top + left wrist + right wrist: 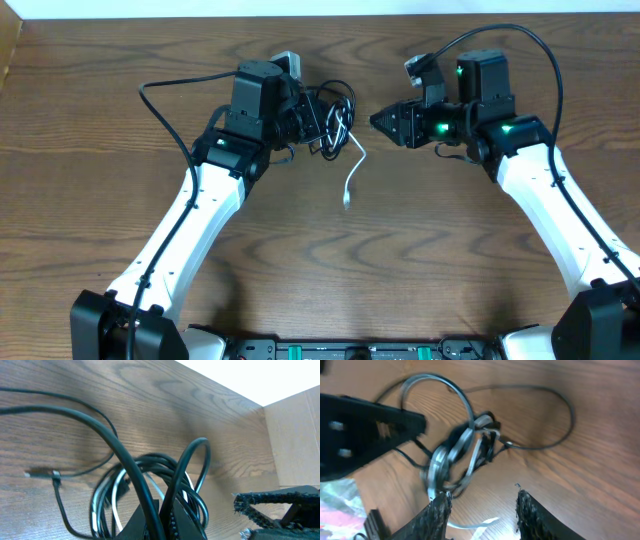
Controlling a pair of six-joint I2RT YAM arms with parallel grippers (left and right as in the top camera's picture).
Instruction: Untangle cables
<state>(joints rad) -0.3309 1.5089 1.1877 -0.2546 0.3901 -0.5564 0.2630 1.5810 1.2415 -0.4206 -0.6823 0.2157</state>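
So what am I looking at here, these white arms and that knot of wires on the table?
These are two robot arms seen from a camera above a wooden table. The other two pictures come from small cameras on each wrist, looking past that arm's own fingers. Each arm ends in a gripper, a two-finger pincer. Between them lies a tangle of a black cable and a white cable, whose loose end trails toward the near edge. The left gripper is shut on the tangle; its wrist view shows black loops rising right from its fingers. The right gripper is open, pointing at the tangle from close by, holding nothing.
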